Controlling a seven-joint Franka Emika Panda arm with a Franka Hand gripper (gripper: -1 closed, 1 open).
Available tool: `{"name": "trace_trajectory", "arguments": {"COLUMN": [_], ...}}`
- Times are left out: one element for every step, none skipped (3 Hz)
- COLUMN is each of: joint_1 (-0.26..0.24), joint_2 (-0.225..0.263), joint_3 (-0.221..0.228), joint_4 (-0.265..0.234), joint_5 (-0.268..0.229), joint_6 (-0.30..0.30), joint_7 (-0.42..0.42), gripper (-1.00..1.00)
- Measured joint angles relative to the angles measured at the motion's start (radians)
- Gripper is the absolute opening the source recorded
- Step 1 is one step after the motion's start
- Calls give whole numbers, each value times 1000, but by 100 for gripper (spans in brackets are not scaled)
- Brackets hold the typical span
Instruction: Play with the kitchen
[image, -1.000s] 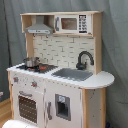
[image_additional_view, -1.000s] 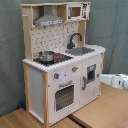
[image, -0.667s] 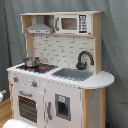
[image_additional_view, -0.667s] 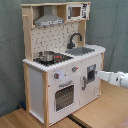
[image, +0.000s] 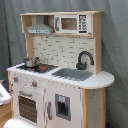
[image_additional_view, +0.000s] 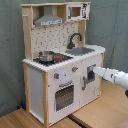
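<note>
White panels and pale wood make up the large toy play kitchen (image: 55, 75), which stands on a light wooden floor (image_additional_view: 100, 112) in front of a grey-green curtain (image_additional_view: 112, 25) in both exterior views. Its back wall is a white brick-tile backsplash (image_additional_view: 52, 37), with a grey extractor hood (image: 39, 29) and a small white microwave (image: 70, 23) mounted above. A black curved faucet (image: 84, 59) rises behind the grey sink (image: 72, 74), and a small metal pot (image: 31, 62) sits on the black stove top (one burner beside it shows red). Below are a windowed oven door (image_additional_view: 64, 96) and a cupboard door with a dark inset (image: 62, 106).

In the second exterior view the white robot arm (image_additional_view: 117, 78) reaches in from the second exterior view's right, its gripper (image_additional_view: 96, 71) still well out in front of the kitchen, only lining up with the cupboard door (image_additional_view: 90, 76) in that view. I cannot tell whether the fingers are apart or together.
</note>
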Motion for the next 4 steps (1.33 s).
{"name": "trace_trajectory", "arguments": {"joint_1": [-24,-44,-77,-123], "joint_2": [0,0,1,6], "joint_3": [11,15,15,15], "joint_4": [-45,-97,-124,-123], "joint_5": [0,0,1,2], "joint_6": [66,142,227,320], "joint_7": [67,120,161,175], "gripper": [100,100,100,100]}}
